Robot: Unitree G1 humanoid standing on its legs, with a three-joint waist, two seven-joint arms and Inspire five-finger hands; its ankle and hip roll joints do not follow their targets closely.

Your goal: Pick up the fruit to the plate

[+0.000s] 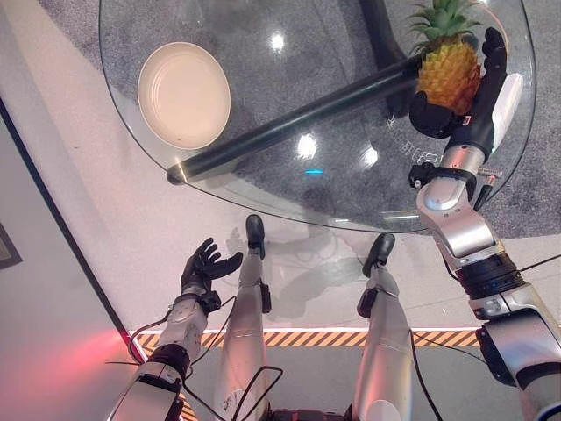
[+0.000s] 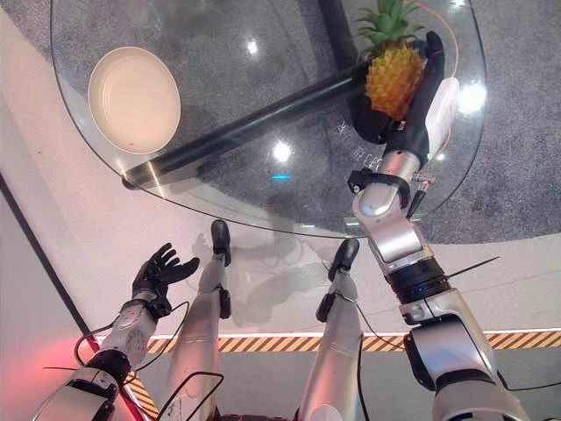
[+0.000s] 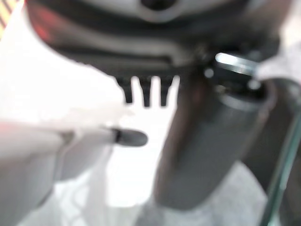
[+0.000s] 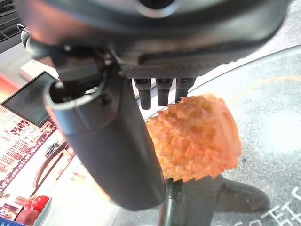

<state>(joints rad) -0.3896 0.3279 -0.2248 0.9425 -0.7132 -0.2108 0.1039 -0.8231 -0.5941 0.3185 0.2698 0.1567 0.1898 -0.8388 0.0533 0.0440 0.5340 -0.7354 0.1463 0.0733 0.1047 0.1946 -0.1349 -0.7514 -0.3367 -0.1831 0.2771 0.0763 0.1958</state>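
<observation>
A pineapple with a green crown lies on its side at the right side of the round glass table. My right hand reaches over the table edge and cups it, the fingers straight up its right side and the thumb low on its left. In the right wrist view the orange fruit sits between thumb and fingers. The empty cream plate lies at the table's left side, far from the fruit. My left hand hangs below the table's near edge with relaxed, spread fingers.
A black bar of the table's frame runs under the glass from near the plate toward the pineapple. Grey carpet shows through the glass. Yellow and black striped tape crosses the floor near me.
</observation>
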